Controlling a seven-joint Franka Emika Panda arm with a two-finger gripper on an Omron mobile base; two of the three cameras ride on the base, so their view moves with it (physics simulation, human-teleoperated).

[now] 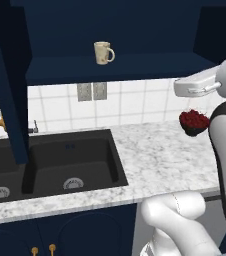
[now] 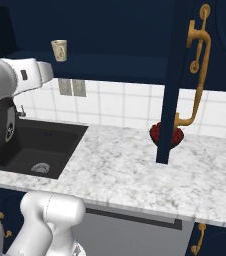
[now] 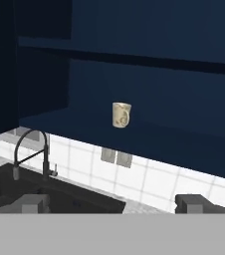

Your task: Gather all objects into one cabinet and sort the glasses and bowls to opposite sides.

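Mug point(image 1: 103, 52) stands upright on the shelf of the open navy cabinet point(image 1: 120, 67), handle away from the sink point(image 1: 50, 162); bowl point(image 1: 193, 122), dark with red, sits on the marble counter point(image 1: 160, 155) well right of the sink, partly behind the open cabinet door point(image 2: 174, 80) in the right base view. Both read as small, light, rigid and likely breakable with smooth, slippery sides, so the bowl is probably best pinched across its rim. The gripper point(image 3: 113, 203) is spread and empty, its fingertips point(image 3: 193, 203) far apart; the shelf beside the mug offers room, while shelf lip and door edge look like the snags.
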